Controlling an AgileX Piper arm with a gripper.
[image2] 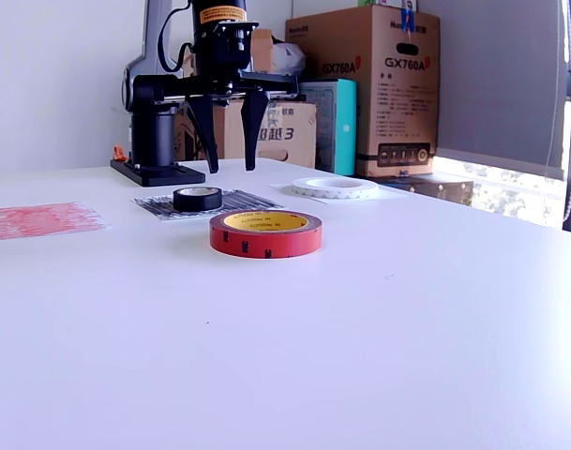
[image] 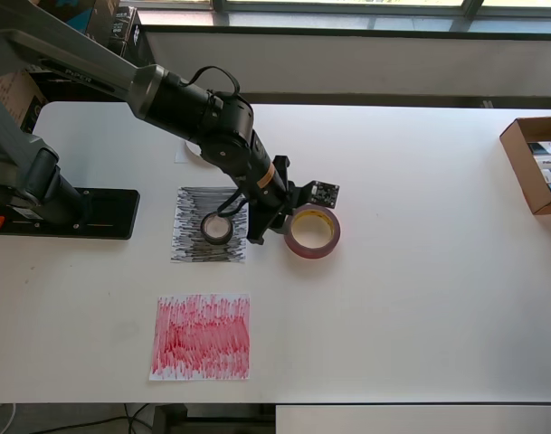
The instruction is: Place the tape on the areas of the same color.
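The small black tape roll [image: 217,229] [image2: 198,198] lies on the black-scribbled sheet [image: 189,244] [image2: 247,201]. The dark red roll with a yellowish core [image: 312,231] [image2: 264,233] lies on bare table, to the right of that sheet in the overhead view. The white roll [image: 194,154] [image2: 335,187] lies at the back on the white sheet [image: 179,151], mostly hidden by the arm from above. The red-scribbled sheet [image: 202,336] [image2: 41,219] is bare. My gripper [image: 269,226] [image2: 231,167] is open and empty, raised above the table between the black and red rolls.
The arm's black base plate [image: 76,213] sits at the table's left in the overhead view. An open cardboard box [image: 527,167] stands at the right edge. Cardboard boxes [image2: 374,89] stand behind the table in the exterior view.
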